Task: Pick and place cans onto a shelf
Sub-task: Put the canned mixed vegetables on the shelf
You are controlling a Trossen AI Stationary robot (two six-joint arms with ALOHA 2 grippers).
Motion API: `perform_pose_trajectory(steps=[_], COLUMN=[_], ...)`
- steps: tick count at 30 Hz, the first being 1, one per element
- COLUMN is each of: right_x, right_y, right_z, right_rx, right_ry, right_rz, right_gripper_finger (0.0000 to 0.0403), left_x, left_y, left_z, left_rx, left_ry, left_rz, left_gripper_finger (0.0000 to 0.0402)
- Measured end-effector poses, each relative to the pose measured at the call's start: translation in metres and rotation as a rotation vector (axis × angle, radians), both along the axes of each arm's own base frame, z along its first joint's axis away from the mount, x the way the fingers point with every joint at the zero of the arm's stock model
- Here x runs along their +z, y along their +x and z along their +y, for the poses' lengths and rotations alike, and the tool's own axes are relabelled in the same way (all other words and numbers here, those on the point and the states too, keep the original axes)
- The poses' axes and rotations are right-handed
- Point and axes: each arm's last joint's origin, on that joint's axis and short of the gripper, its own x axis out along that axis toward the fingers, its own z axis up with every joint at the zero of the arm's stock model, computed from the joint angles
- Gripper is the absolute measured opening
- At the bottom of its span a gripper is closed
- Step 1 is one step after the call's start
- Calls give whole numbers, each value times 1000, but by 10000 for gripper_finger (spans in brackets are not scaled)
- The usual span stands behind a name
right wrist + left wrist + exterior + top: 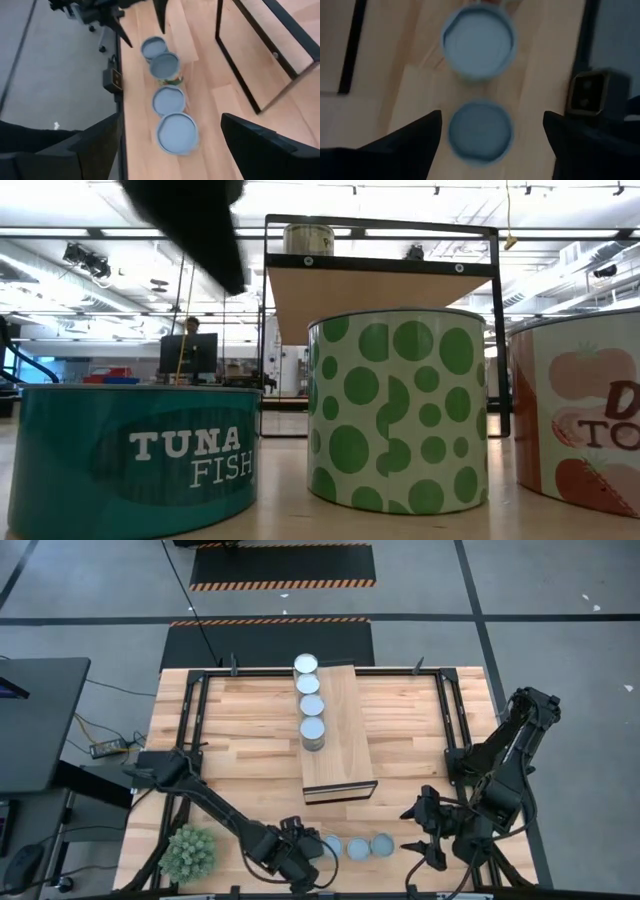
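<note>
Left gripper (300, 858) at table's near edge, dark fingers spread wide, nothing held. Round blue-grey metal can (480, 131) lies directly ahead between fingertips, first of near-edge row. Light-wood shelf (338, 735) well beyond, four cans (310, 700) along its top. Right gripper (428, 835) spread, idle, flanks row's other end.

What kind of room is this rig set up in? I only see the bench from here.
Most likely an open lab or workshop hall. The high view shows hazard-striped floor mats on grey concrete beyond the butcher-block table; the low view shows exposed ceiling lights and a person at a monitor far behind.
</note>
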Motion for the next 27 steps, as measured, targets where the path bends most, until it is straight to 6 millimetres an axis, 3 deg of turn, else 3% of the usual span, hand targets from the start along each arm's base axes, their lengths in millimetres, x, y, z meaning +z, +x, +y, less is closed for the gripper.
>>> perform_pose_trajectory(steps=[7, 16, 23, 27], right_x=[-7, -55, -88, -93], right_y=[-4, -3, 18, 33], right_z=[-4, 1, 13, 21], right_rx=[-11, 167, 233, 228], right_ry=[-41, -117, -236, -241], right_rz=[55, 39, 65, 85], right_gripper_finger=[347, 348, 348, 348], left_x=[6, 11, 17, 23], left_y=[20, 37, 41, 40], left_z=[12, 24, 27, 26], left_rx=[62, 120, 59, 56], left_ry=[14, -26, -151, -173], left_rz=[-144, -236, -171, -144], left_gripper_finger=[354, 354, 354, 354])
